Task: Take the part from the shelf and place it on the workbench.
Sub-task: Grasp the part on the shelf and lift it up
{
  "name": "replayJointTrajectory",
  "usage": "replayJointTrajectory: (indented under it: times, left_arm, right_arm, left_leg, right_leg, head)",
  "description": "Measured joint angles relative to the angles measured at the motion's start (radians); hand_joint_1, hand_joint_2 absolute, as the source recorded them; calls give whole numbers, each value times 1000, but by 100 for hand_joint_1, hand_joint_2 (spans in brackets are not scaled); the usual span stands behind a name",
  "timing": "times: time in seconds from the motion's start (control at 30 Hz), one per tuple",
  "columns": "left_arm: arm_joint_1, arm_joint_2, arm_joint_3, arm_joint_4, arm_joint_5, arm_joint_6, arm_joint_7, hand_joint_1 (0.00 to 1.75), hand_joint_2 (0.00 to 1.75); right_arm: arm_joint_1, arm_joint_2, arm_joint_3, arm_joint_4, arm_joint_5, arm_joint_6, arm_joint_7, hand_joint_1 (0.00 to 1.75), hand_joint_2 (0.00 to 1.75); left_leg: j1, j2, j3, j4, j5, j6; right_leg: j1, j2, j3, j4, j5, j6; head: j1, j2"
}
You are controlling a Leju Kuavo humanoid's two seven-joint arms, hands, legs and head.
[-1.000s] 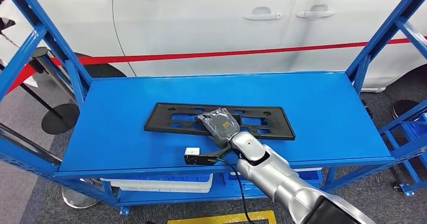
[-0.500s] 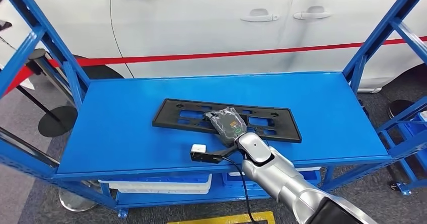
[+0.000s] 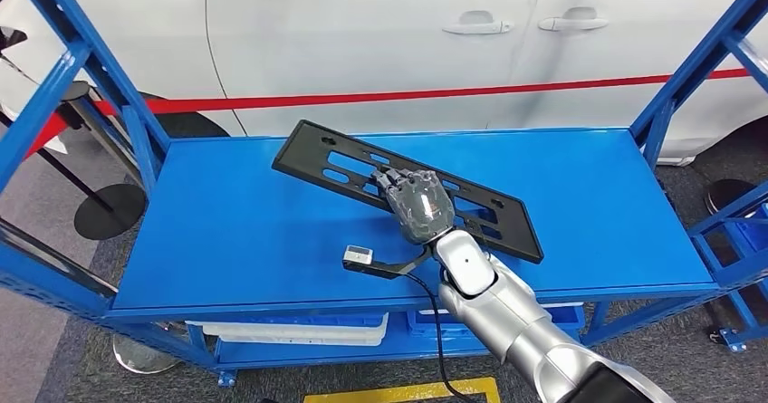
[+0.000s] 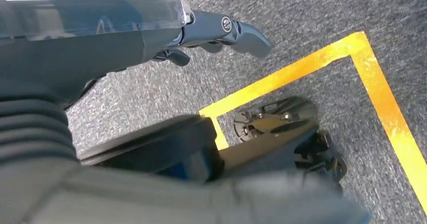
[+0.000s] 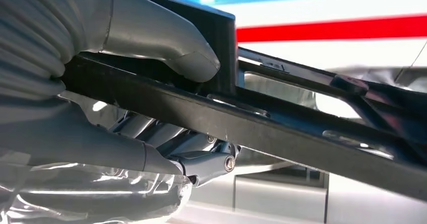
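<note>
The part point(image 3: 331, 156) is a long black plastic frame with rectangular cut-outs. It hangs tilted over the blue shelf top point(image 3: 226, 231), its left end raised toward the back and its right end low near the shelf's front. My right hand point(image 3: 417, 206) grips it around the middle. In the right wrist view the grey thumb point(image 5: 166, 38) presses one face of the part point(image 5: 302, 128) and the fingers curl under the other. My left hand point(image 4: 151, 38) hangs over the grey floor, fingers loosely out, holding nothing.
Blue uprights point(image 3: 109, 86) frame the shelf on both sides. A white car point(image 3: 362, 41) with a red tape in front stands close behind it. A white tray point(image 3: 290, 331) lies on the lower level. Yellow tape point(image 4: 382, 98) marks the carpet.
The part lay flat on the shelf top. My right hand has now lifted it, and its left end has swung up and toward the back.
</note>
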Motion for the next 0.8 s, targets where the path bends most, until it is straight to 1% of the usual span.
replayJointTrajectory:
  times: [0.03, 0.07, 0.1, 0.13, 0.17, 0.2, 0.23, 0.27, 0.3, 0.33, 0.37, 0.4, 0.43, 0.47, 0.5, 0.57, 0.6, 0.63, 0.67, 0.7, 0.77, 0.8]
  left_arm:
    - [0, -1, 0, 0, 0, -1, 0, 0, 175]
    - [1, -2, 0, 0, -1, -1, -1, 0, 175]
    - [1, -2, 0, 0, -1, -2, -1, 0, 175]
    - [1, -2, -1, 0, -1, -2, -2, 0, 175]
    - [1, -2, -1, 0, -1, -2, -3, 0, 175]
    - [1, -2, -1, 0, 0, -3, -3, 0, 175]
    - [2, -2, -1, 0, 0, -3, -3, 0, 175]
    - [2, -2, -1, 0, 1, -3, -3, 0, 175]
    - [3, -2, -1, 0, 2, -2, -3, 0, 175]
    - [4, -2, 0, 0, 3, -1, -2, 0, 175]
    - [5, -2, 0, 0, 6, 2, -1, 0, 175]
    - [5, -2, 0, 0, 8, 6, 0, 0, 175]
    - [5, -1, 0, 0, 11, 9, 1, 0, 175]
    - [4, -1, 0, 0, 14, 11, 3, 0, 175]
    - [4, -1, 0, 0, 16, 12, 5, 0, 175]
    - [5, -1, 1, 0, 18, 12, 11, 0, 175]
    - [5, -1, 1, 0, 17, 12, 13, 0, 175]
    - [5, -1, 1, 0, 17, 12, 14, 0, 175]
    - [5, -1, 1, 0, 17, 12, 14, 0, 175]
    - [4, -1, 1, 0, 17, 12, 14, 0, 175]
    - [3, -1, 1, 0, 17, 12, 14, 0, 175]
    - [3, -1, 1, 0, 17, 12, 14, 0, 175]
  right_arm:
    - [0, 0, -10, -9, 30, -1, 7, 175, 175]
    - [-1, -1, -19, -16, 57, -2, 14, 175, 175]
    - [-4, -2, -27, -22, 81, -2, 20, 175, 175]
    - [-9, -4, -34, -25, 100, -2, 25, 175, 175]
    - [-19, -5, -38, -27, 113, -2, 28, 175, 175]
    - [-31, -7, -41, -28, 122, -2, 28, 175, 175]
    - [-46, -9, -42, -28, 125, -2, 24, 175, 175]
    - [-61, -13, -43, -27, 126, -2, 17, 175, 175]
    - [-77, -17, -44, -26, 125, -2, 9, 175, 175]
    - [-93, -21, -45, -26, 122, -2, 1, 175, 175]
    - [-108, -24, -45, -25, 119, -2, -4, 175, 175]
    - [-124, -26, -46, -25, 117, -2, -7, 175, 175]
    - [-138, -28, -46, -25, 114, -2, -8, 175, 175]
    - [-151, -31, -47, -25, 112, -2, -10, 175, 175]
    - [-162, -33, -48, -25, 111, -3, -12, 175, 175]
    - [-176, -36, -48, -25, 109, -3, -17, 175, 175]
    - [-180, -37, -48, -26, 109, -4, -17, 175, 175]
    - [-183, -39, -48, -26, 109, -4, -18, 175, 175]
    - [-186, -40, -48, -26, 109, -4, -18, 175, 175]
    - [-190, -42, -48, -26, 109, -4, -18, 175, 175]
    - [-193, -46, -48, -26, 109, -4, -18, 175, 175]
    - [-192, -47, -48, -26, 109, -4, -18, 175, 175]
  left_leg:
    - [-1, 0, -1, -2, 1, -5]
    - [-1, 0, -1, -5, 1, -11]
    - [-1, 1, 0, -3, -3, -16]
    - [-2, 2, -5, 9, -14, -20]
    - [-2, 2, -18, 42, -35, -23]
    - [-1, 3, -42, 94, -63, -25]
    - [-1, 3, -75, 160, -92, -26]
    - [0, 3, -108, 225, -116, -28]
    - [0, 3, -131, 267, -123, -29]
    - [0, 3, -140, 276, -111, -30]
    - [0, 4, -129, 245, -82, -31]
    - [1, 4, -104, 185, -42, -30]
    - [1, 5, -74, 119, -11, -27]
    - [0, 4, -49, 61, 10, -24]
    - [-1, 4, -35, 27, 19, -20]
    - [-4, 2, -30, 10, 18, -10]
    - [-3, 2, -30, 7, 20, -4]
    - [-2, 2, -28, 3, 23, 2]
    - [0, 2, -26, -2, 26, 7]
    - [2, 3, -24, -5, 29, 12]
    - [2, 3, -24, -6, 29, 15]
    - [2, 3, -24, -6, 29, 16]
  right_leg:
    - [2, 0, 1, -5, -2, -2]
    - [1, 0, 2, -10, -2, -5]
    - [-1, 0, 5, -16, 0, -9]
    - [-4, 0, 9, -23, 2, -14]
    - [-7, -1, 13, -29, 4, -19]
    - [-7, -1, 16, -31, 5, -22]
    - [-6, -1, 16, -31, 4, -25]
    - [-4, -1, 16, -29, 3, -27]
    - [-4, -1, 16, -27, 2, -28]
    - [-4, -1, 16, -24, 0, -29]
    - [-4, -1, 16, -21, -3, -28]
    - [-5, 0, 17, -16, -6, -26]
    - [-4, 0, 16, -11, -10, -23]
    - [-3, 1, 14, -6, -13, -19]
    - [-2, 1, 11, -2, -14, -14]
    - [0, 0, 7, 0, -13, -6]
    - [0, 0, 6, 0, -14, -2]
    - [-1, 0, 3, 6, -20, 3]
    - [-3, 0, -6, 27, -35, 9]
    - [-5, 0, -24, 67, -60, 14]
    - [-10, 0, -83, 189, -116, 23]
    - [-13, 0, -110, 241, -131, 26]
  head:
    - [0, 0]
    - [0, 0]
    - [0, 0]
    - [-1, 0]
    - [-2, 0]
    - [-2, 0]
    - [-2, 0]
    - [-3, 0]
    - [-3, 0]
    - [-3, 0]
    - [-3, 0]
    - [-3, 0]
    - [-3, 0]
    - [-2, 0]
    - [-2, 0]
    - [-2, 0]
    - [-2, 0]
    - [-1, 0]
    - [0, 0]
    - [1, 0]
    - [2, 0]
    - [2, 0]
